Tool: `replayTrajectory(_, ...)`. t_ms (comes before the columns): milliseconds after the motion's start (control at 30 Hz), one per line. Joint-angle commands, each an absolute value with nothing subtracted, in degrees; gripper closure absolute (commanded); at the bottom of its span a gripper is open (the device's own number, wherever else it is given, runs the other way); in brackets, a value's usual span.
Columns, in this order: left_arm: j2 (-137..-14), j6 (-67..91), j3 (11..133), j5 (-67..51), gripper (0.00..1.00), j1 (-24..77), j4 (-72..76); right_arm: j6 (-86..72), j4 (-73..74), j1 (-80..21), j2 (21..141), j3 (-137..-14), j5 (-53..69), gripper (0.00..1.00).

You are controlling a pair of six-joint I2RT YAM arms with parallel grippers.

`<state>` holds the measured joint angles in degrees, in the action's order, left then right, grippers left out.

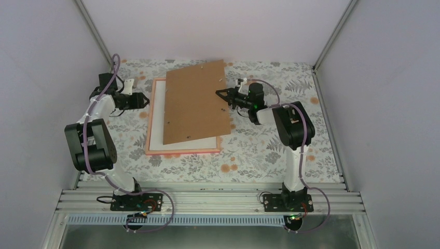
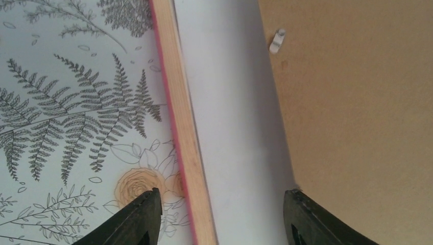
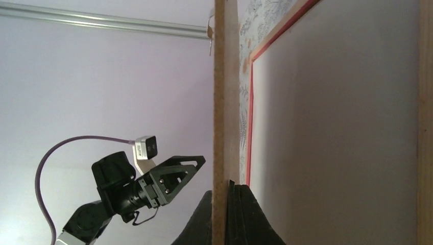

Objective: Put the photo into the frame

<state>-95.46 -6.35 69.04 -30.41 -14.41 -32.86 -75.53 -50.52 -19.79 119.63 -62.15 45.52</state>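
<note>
Frame (image 1: 181, 151) flat; right pincer (image 1: 222, 95) clamps tilted board (image 1: 197, 101); left pincer (image 1: 147, 99) astride rail (image 2: 184, 127).

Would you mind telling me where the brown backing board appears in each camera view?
Top external: backing board, centre, askew over the pink frame.
Left wrist: backing board fills the right side.
Right wrist: edge-on vertical strip at centre, pinched by the right end effector.
Shared landmark: the frame's pink rail.

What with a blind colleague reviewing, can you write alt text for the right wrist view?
The right gripper is shut on a brown backing board, seen edge-on. Beside it a white sheet lies in the pink frame; the left gripper hovers opposite.
</note>
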Motion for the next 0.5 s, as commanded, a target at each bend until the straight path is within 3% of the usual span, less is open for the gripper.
replayTrajectory(0,-98.8,-6.7,68.0,-28.1,0.44,-14.8,-31.8,-78.5,-56.1,-21.1,121.8,-66.4,43.7,0.96)
replayTrajectory(167,-102.7,-7.3,68.6,-29.6,0.58,-14.7,-31.6,-79.5,-55.4,-22.5,124.9,-69.2,43.1,0.96)
replayTrajectory(467,-107.9,-7.0,69.0,-29.3,0.64,-14.4,-30.6,-80.8,-55.7,-24.6,127.4,-68.5,41.9,0.96)
